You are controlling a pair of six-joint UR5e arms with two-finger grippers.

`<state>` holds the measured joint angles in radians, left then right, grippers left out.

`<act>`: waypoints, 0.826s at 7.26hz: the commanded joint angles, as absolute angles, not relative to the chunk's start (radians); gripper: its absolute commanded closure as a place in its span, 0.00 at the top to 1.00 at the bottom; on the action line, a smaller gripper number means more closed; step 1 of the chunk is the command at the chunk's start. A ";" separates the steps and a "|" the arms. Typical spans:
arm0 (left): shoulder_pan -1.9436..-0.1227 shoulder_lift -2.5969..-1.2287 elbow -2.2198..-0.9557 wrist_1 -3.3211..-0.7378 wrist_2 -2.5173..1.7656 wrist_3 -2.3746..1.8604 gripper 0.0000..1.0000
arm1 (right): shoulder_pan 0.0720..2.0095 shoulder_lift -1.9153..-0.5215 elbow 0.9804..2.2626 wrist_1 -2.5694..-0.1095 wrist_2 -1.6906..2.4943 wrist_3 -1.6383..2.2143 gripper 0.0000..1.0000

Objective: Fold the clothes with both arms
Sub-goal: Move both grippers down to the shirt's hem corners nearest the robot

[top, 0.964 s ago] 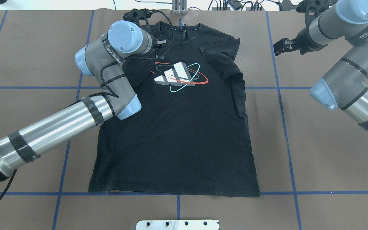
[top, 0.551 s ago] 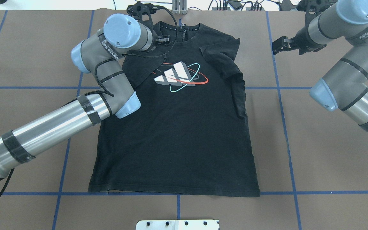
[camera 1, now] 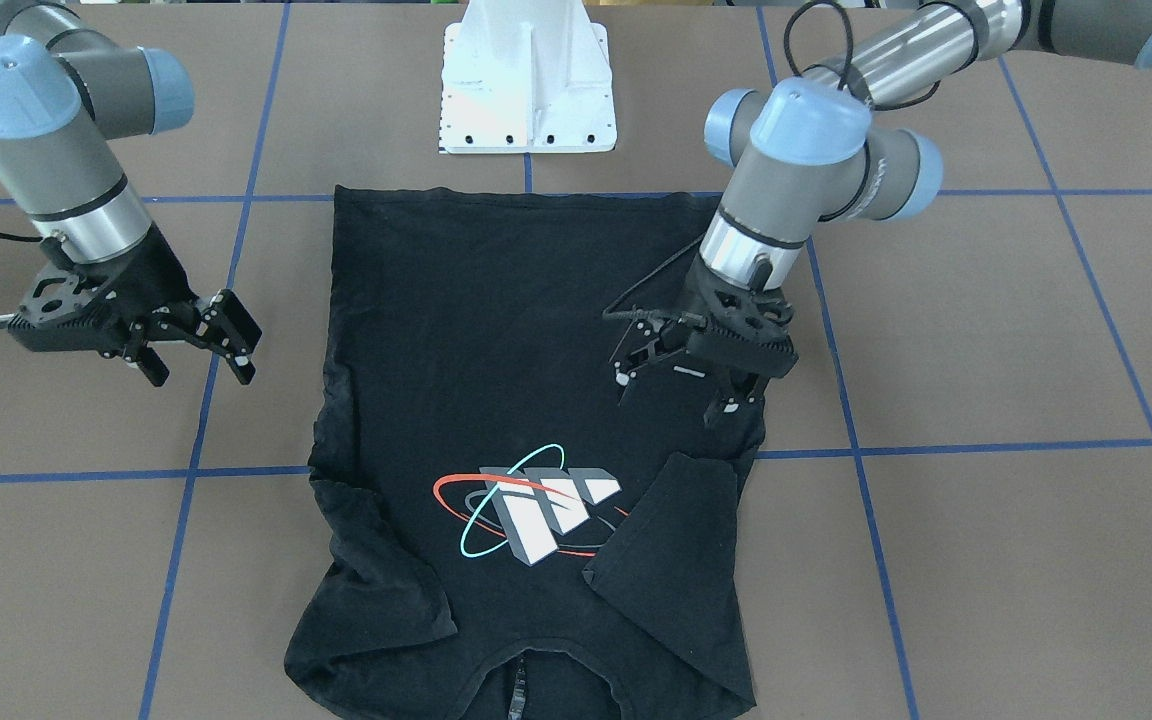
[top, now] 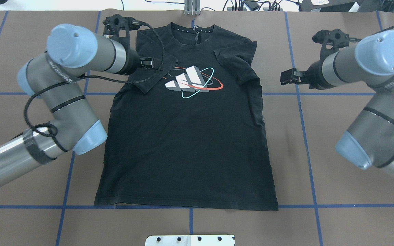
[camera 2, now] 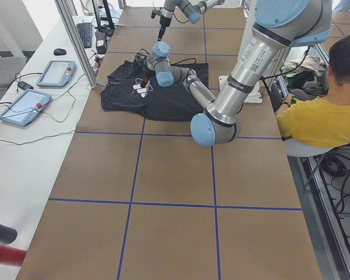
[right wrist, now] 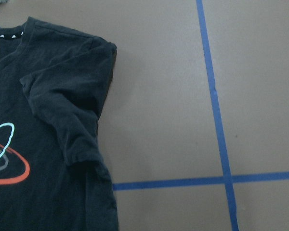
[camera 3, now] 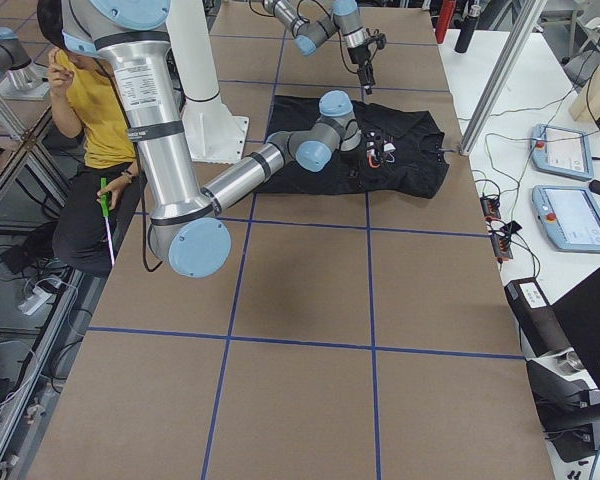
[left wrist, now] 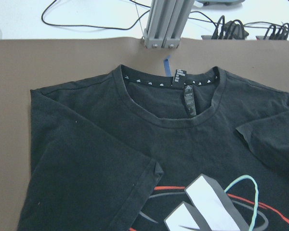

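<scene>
Since the earlier frame, left gripper (camera 1: 674,393) has withdrawn from the collar (top: 192,34) toward the shirt's left edge, and right gripper (camera 1: 198,360) has shifted nearer the robot. Both jaws stand wide, holding nothing. T-shirt (top: 190,147) lies flat beneath the left gripper and beside the right one. Its long axis runs away from the robot, collar at the far end. Left sleeve (top: 145,82) and right sleeve (top: 233,61) are folded inward.

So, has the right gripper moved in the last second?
Yes. The right gripper has come toward the robot, nearer the crosswise blue tape line, and slightly toward the T-shirt.
</scene>
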<state>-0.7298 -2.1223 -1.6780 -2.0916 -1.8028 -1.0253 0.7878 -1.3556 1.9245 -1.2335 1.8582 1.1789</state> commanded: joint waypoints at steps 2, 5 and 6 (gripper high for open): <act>-0.656 -1.831 -1.952 -2.092 -1.812 -1.064 1.00 | 0.489 -1.593 2.190 -1.235 1.650 1.377 1.00; -0.449 -1.685 -2.038 -2.106 -1.668 -1.248 1.00 | 0.271 -1.686 2.249 -1.235 1.461 1.514 1.00; -0.383 -1.639 -2.060 -2.114 -1.645 -1.303 1.00 | 0.231 -1.692 2.249 -1.235 1.427 1.529 1.00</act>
<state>-0.4665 -1.6996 -2.0279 -2.1060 -1.6843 -1.2322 0.2969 -1.6752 2.2421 -1.2348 1.4881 1.4921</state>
